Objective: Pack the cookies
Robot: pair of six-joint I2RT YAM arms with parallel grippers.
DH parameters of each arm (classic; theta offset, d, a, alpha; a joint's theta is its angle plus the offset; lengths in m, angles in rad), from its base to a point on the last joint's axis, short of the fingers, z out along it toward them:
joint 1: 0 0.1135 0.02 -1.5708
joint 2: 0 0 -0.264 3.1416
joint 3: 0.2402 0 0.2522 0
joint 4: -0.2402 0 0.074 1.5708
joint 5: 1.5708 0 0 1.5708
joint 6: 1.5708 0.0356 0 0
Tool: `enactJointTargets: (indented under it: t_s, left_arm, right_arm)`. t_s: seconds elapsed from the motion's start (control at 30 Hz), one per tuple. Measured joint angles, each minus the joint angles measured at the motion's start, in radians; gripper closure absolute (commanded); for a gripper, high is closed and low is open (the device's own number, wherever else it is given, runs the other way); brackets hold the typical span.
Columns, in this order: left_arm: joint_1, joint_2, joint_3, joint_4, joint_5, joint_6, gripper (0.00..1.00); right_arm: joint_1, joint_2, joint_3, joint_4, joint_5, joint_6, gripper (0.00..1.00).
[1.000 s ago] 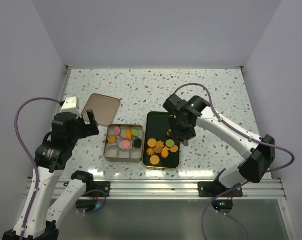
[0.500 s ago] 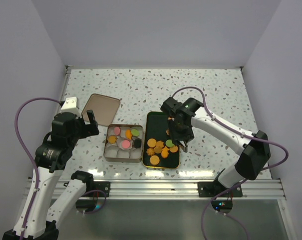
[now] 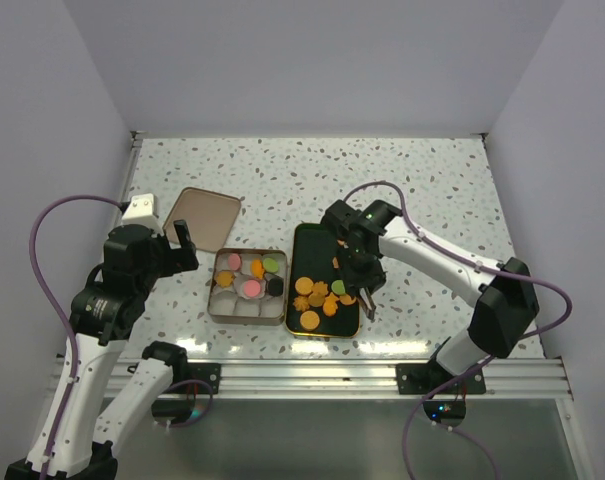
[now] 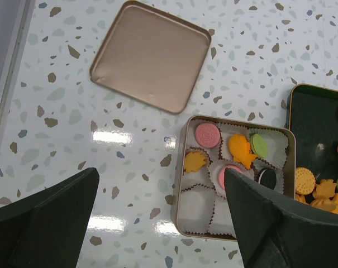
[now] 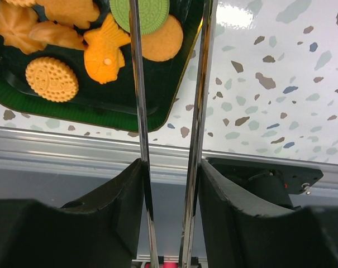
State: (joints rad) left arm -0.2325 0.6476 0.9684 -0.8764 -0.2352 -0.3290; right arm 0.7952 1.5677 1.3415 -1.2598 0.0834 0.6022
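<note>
A gold tin (image 3: 219,305) with white paper cups holds several cookies (image 3: 252,288): pink, orange, green and one dark brown. In the left wrist view the tin (image 4: 180,195) shows a pink round (image 4: 207,134) and an orange fish shape (image 4: 239,149). A dark green tray (image 3: 302,235) to its right holds several loose orange cookies (image 3: 317,300) and a green one (image 3: 338,288). My right gripper (image 3: 360,290) hangs over the tray's right side. Its long metal blades (image 5: 169,3) stand apart, straddling an orange round (image 5: 163,39) and crossing a green round (image 5: 141,14); the tips are out of frame. My left gripper (image 3: 182,245) is open and empty, left of the tin (image 4: 160,178).
The tin's gold lid (image 3: 204,215) lies upside down behind the tin, also in the left wrist view (image 4: 149,56). The tray's front rim (image 5: 101,103) lies close to the table's metal front rail (image 5: 74,153). White walls enclose the table on three sides.
My right gripper has come down a little over the tray's right side. The left arm has not moved.
</note>
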Motion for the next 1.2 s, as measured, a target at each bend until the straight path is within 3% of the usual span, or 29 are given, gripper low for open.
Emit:
enactJointTargets:
  t_s: [0.3, 0.6, 1.2]
  left_arm:
    - [0.0, 0.0, 0.0, 0.0, 0.0, 0.0, 0.0]
    - [0.0, 0.0, 0.0, 0.0, 0.0, 0.0, 0.0]
    - [0.0, 0.0, 0.0, 0.0, 0.0, 0.0, 0.0]
  right_arm:
    - [-0.003, -0.045, -0.024, -0.001, -0.051, 0.018, 0.49]
    - [-0.003, -0.099, -0.055, -0.006, -0.058, 0.027, 0.5]
    - [-0.003, -0.113, -0.086, -0.005, -0.078, 0.044, 0.63]
